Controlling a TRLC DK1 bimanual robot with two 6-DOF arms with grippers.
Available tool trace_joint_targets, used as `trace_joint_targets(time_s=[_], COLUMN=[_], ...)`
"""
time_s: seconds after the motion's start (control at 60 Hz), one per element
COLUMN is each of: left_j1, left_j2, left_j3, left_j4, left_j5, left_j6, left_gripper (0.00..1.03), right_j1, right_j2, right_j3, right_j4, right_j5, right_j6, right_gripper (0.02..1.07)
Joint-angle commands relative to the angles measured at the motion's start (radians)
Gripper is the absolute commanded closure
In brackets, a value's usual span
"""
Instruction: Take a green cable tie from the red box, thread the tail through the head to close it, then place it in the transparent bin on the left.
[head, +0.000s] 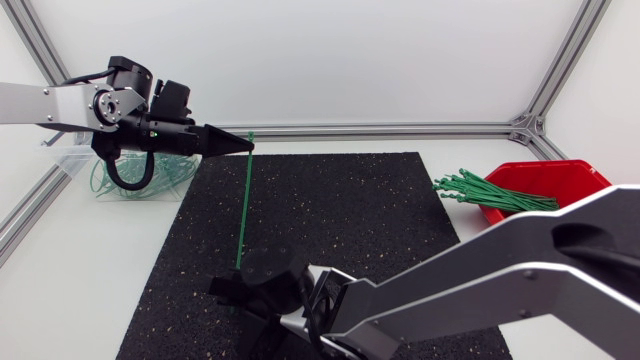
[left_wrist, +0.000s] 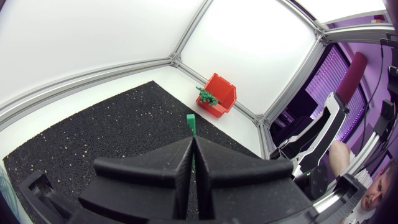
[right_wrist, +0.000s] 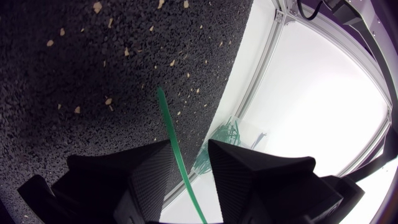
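Observation:
My left gripper (head: 246, 143) is shut on the head end of a green cable tie (head: 243, 205), which runs straight down over the black mat. In the left wrist view the tie's head (left_wrist: 191, 122) pokes out past the closed gripper (left_wrist: 193, 148). My right gripper (head: 245, 282) sits at the tie's tail end near the mat's front. In the right wrist view the tie (right_wrist: 169, 127) passes between that gripper's (right_wrist: 193, 152) fingers, which stand apart with a gap beside the strap. The red box (head: 565, 178) holds several more ties (head: 490, 192). The transparent bin (head: 72, 163) sits behind my left arm.
The black rubber mat (head: 360, 210) covers the table's middle. Looped green ties (head: 140, 186) lie in the transparent bin at the left. The metal frame rail (head: 400, 129) runs along the back edge. The red box (left_wrist: 221, 93) shows far ahead of my left gripper.

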Motion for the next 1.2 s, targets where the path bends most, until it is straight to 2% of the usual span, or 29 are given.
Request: trace_joint_targets(time_s=[0.0, 0.533, 1.183], left_j1=[0.005, 0.014, -0.008], left_j2=[0.022, 0.019, 0.022], left_j3=[0.032, 0.043, 0.049], left_j4=[-0.014, -0.103, -0.112], left_j5=[0.008, 0.008, 0.004], left_j6=[0.029, 0.106, 0.106], left_gripper=[1.0, 1.0, 1.0], right_j1=[0.017, 0.016, -0.038], right_j2=[0.017, -0.007, 0.07], right_j3=[-0.024, -0.049, -0.01], right_j4=[0.017, 0.044, 0.081], right_j5=[-0.007, 0.0, -0.033], right_j6=[-0.008, 0.029, 0.019], right_gripper=[0.68, 0.68, 0.7])
